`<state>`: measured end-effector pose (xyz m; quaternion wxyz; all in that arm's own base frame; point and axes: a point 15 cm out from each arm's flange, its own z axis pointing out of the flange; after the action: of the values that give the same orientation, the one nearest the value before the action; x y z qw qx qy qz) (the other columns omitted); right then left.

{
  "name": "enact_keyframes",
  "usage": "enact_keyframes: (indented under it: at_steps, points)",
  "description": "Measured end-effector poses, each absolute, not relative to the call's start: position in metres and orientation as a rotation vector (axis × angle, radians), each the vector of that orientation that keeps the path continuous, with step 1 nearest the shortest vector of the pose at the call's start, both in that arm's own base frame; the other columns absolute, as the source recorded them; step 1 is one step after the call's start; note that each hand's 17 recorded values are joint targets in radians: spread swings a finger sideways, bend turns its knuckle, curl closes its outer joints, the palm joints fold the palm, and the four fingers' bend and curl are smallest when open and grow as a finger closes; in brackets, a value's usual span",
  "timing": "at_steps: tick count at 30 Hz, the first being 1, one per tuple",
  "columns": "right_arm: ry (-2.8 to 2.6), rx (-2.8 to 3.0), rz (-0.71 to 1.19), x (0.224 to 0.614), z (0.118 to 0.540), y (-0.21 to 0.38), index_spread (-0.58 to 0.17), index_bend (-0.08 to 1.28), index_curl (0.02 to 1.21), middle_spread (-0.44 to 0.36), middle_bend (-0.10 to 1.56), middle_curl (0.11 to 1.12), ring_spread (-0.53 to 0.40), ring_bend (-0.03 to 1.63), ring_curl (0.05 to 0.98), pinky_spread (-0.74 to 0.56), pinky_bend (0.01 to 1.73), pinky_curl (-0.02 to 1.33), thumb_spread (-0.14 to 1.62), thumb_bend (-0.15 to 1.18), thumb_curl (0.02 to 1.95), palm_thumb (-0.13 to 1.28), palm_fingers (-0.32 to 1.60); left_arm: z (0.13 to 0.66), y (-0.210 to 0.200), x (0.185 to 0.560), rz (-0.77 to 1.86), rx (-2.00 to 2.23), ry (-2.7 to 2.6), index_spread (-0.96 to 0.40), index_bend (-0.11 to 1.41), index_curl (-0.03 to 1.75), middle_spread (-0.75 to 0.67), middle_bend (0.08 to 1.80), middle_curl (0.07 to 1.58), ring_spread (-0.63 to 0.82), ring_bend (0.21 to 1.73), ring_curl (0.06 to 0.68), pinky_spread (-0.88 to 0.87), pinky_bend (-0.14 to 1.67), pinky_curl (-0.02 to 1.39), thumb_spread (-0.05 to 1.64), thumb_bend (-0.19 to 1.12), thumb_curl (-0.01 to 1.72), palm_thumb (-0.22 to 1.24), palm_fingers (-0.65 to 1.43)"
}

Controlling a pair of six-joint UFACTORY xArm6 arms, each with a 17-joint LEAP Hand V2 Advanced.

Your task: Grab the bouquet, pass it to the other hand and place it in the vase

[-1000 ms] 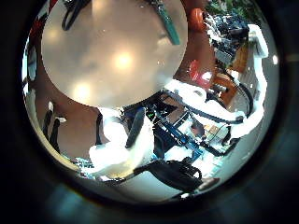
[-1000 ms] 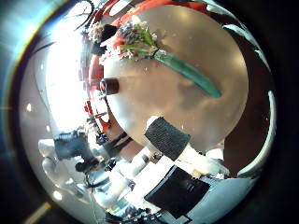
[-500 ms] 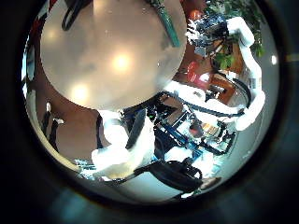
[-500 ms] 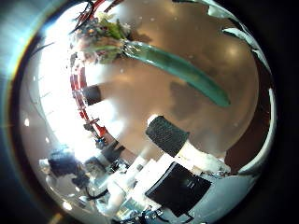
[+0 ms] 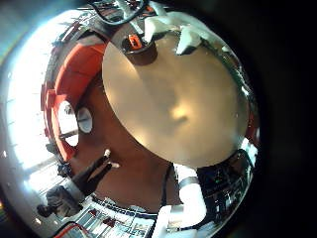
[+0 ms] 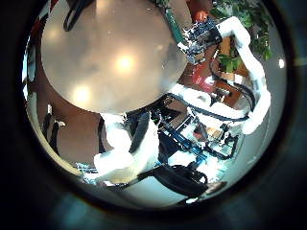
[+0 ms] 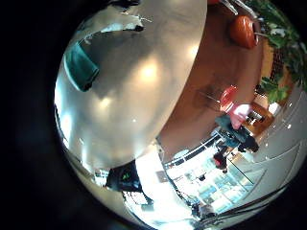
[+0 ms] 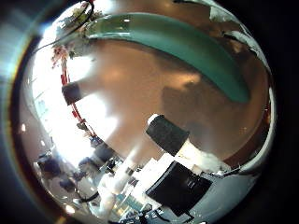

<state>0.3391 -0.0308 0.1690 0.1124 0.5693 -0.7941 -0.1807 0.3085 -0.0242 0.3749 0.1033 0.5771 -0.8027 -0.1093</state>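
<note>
The right hand, seen from the left palm's thumb side, hangs low over the edge of the round table, its dark fingers pointing down at the green stem of the bouquet; whether those fingers are apart or closed cannot be told from here. From the right palm's thumb side the bouquet's long teal-green wrapped stem fills much of the picture, so it is close under that palm, lying flat on the table with its flower heads toward the table's rim. One of the right hand's own black-tipped fingers reaches in beside the stem without touching it. The right little finger side shows a short stretch of the same stem on the tabletop. The left hand is held well apart from the bouquet, its white fingers relaxed and empty. A dark vase stands upright near the table's edge.
</note>
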Motion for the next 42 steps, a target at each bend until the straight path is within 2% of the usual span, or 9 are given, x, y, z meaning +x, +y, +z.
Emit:
enact_keyframes:
  at_steps: [12,18,20,21,22,27,31,35,42]
  points:
    - [-2.337,1.655,-0.464,0.351,0.150,-0.045,-0.175,0.20,0.42,-0.014,0.56,0.50,-0.093,1.05,0.347,0.08,1.11,0.02,1.09,-0.02,0.36,0.48,0.48,0.379,-0.023,0.310,-0.317,1.715,-2.368,0.03,0.17,0.33,0.40,0.19,0.33,0.56,0.52,0.214,0.55,0.30,0.34,1.20,-0.02,0.28,0.26,0.07]
    - [-2.326,1.664,-0.445,0.354,0.147,-0.044,-0.259,0.19,0.44,-0.110,0.64,0.55,-0.205,1.17,0.386,-0.20,1.28,0.05,1.08,0.00,0.40,0.61,0.83,0.381,-0.024,0.309,-0.314,1.715,-2.369,0.03,0.17,0.33,0.40,0.19,0.33,0.56,0.52,0.213,0.55,0.30,0.34,1.20,-0.02,0.28,0.26,0.07]
    - [-2.304,1.665,-0.421,0.353,0.145,-0.048,-0.324,0.27,0.47,-0.144,0.74,0.59,-0.219,1.19,0.393,-0.29,1.27,0.06,1.06,0.00,0.41,0.65,1.11,0.381,-0.024,0.309,-0.316,1.714,-2.369,0.03,0.17,0.33,0.40,0.19,0.33,0.56,0.52,0.213,0.55,0.30,0.34,1.20,-0.02,0.28,0.26,0.07]
    - [-2.293,1.666,-0.405,0.353,0.145,-0.050,-0.349,0.37,0.52,-0.157,0.80,0.61,-0.218,1.19,0.408,-0.30,1.28,0.08,1.05,0.00,0.42,0.68,1.24,0.381,-0.023,0.309,-0.316,1.716,-2.367,0.03,0.17,0.33,0.40,0.19,0.33,0.56,0.52,0.213,0.55,0.30,0.34,1.20,-0.02,0.28,0.26,0.07]
    - [-2.280,1.668,-0.386,0.353,0.145,-0.053,-0.365,0.44,0.56,-0.162,0.85,0.64,-0.218,1.21,0.428,-0.29,1.31,0.11,1.05,0.00,0.43,0.71,1.28,0.381,-0.024,0.309,-0.316,1.715,-2.368,0.03,0.17,0.33,0.40,0.19,0.33,0.56,0.52,0.213,0.55,0.30,0.34,1.20,-0.02,0.28,0.26,0.07]
    - [-2.274,1.677,-0.300,0.362,0.153,-0.062,-0.401,0.76,0.75,-0.189,1.06,0.75,-0.219,1.32,0.502,-0.24,1.47,0.20,0.97,0.01,0.48,0.86,1.25,0.382,-0.024,0.309,-0.315,1.714,-2.371,0.03,0.17,0.33,0.40,0.19,0.33,0.56,0.52,0.212,0.55,0.30,0.34,1.19,-0.02,0.28,0.27,0.07]
    - [-2.380,1.742,-0.151,0.388,0.184,-0.069,-0.379,0.93,0.86,-0.177,1.20,0.81,-0.210,1.39,0.550,-0.20,1.53,0.24,0.93,0.06,0.56,1.02,1.22,0.382,-0.023,0.308,-0.314,1.717,-2.368,0.03,0.17,0.33,0.40,0.19,0.33,0.56,0.52,0.212,0.55,0.30,0.34,1.19,-0.02,0.28,0.27,0.07]
    - [-2.462,1.794,-0.019,0.403,0.222,-0.076,-0.349,1.02,0.91,-0.157,1.28,0.82,-0.200,1.43,0.585,-0.18,1.56,0.28,0.91,0.10,0.63,1.11,1.18,0.384,-0.023,0.308,-0.310,1.716,-2.372,0.03,0.17,0.33,0.40,0.19,0.33,0.56,0.52,0.211,0.55,0.30,0.34,1.19,-0.02,0.28,0.27,0.07]
    - [-2.582,1.861,0.190,0.408,0.288,-0.115,-0.306,1.09,0.95,-0.132,1.34,0.82,-0.182,1.48,0.620,-0.14,1.58,0.33,0.88,0.10,0.73,1.15,1.15,0.399,-0.019,0.316,-0.235,1.740,-2.372,0.03,0.17,0.33,0.40,0.19,0.32,0.56,0.53,0.213,0.54,0.31,0.34,1.19,-0.02,0.28,0.26,0.08]
